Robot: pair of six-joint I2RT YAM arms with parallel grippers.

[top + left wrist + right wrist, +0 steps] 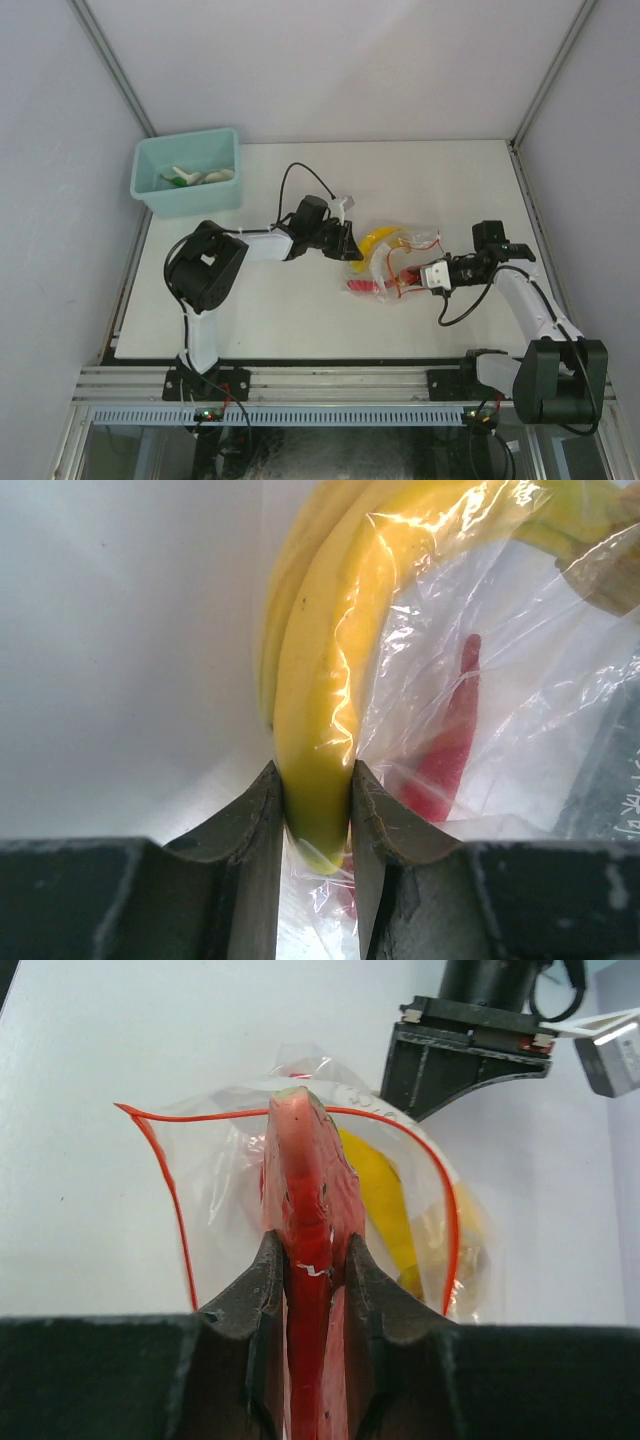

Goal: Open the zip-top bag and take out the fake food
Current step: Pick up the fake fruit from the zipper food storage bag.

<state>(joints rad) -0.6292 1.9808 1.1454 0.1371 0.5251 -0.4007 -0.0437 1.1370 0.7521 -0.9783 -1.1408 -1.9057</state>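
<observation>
The clear zip-top bag lies mid-table between my two grippers. My left gripper is shut on the end of the yellow banana; in the left wrist view the jaws pinch the banana, with bag film draped over its right side. A red elongated piece lies at the bag's near-left edge and shows through the film. My right gripper is shut on a red food piece at the bag's open mouth. The banana shows inside the bag.
A teal bin stands at the back left corner, holding a green piece and whitish pieces. The left gripper shows beyond the bag in the right wrist view. White enclosure walls surround the table.
</observation>
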